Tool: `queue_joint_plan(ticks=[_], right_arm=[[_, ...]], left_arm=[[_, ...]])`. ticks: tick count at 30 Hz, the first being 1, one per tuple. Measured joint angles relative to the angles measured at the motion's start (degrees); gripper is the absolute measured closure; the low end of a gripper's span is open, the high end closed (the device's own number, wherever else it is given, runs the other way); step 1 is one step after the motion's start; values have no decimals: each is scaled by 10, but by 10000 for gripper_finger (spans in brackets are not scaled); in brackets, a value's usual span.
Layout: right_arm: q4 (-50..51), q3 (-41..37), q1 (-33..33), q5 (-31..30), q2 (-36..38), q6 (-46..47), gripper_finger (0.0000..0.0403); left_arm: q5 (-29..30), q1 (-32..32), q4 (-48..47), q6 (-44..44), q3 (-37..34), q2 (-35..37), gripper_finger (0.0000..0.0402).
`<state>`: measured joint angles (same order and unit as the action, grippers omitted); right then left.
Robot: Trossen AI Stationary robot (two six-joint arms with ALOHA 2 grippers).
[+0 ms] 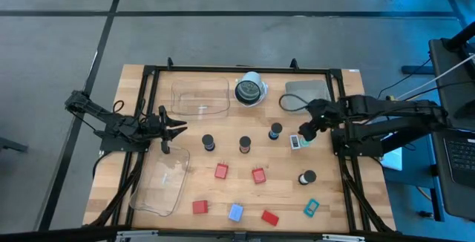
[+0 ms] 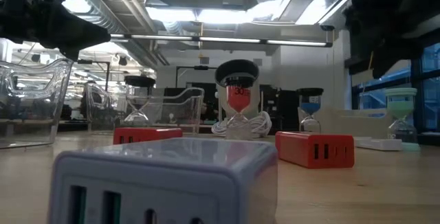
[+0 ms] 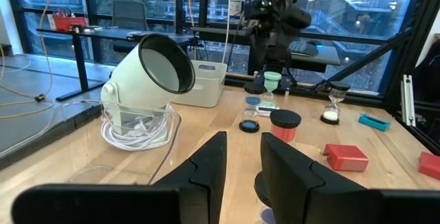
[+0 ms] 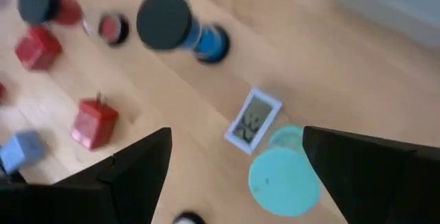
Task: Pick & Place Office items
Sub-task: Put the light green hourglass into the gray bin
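Left claw (image 1: 180, 128) hovers at surface (image 1: 223, 190) left side, btwn two clear trays (image 1: 200, 97), fingers (image 3: 206, 172) narrowly apart, empty. Office items spread across middle & near part: black-topped sand timers (image 1: 208, 142), red blocks (image 1: 221, 171), pale-blue block (image 1: 236, 212), teal piece (image 1: 311, 208). Right claw (image 1: 306, 131) spread wide, above teal-capped timer (image 4: 285, 176) w/ small white display (image 4: 253, 124) just beside it, right side.

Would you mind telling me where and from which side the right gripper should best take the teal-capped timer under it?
Probably from straight above, closing across the round teal cap of the timer. It stands upright between the open right gripper's fingers, cap facing up. The small display lies close beside it, so keep the fingers off that side.
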<state>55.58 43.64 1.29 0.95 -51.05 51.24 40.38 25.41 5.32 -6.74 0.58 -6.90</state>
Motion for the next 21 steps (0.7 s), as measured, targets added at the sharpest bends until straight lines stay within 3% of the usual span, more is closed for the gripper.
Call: queue_joint_plan(ticks=[21], right_arm=[[66, 0, -76, -76, -131, -9, 72]], left_arm=[[0, 0, 0, 0, 0, 0, 315]])
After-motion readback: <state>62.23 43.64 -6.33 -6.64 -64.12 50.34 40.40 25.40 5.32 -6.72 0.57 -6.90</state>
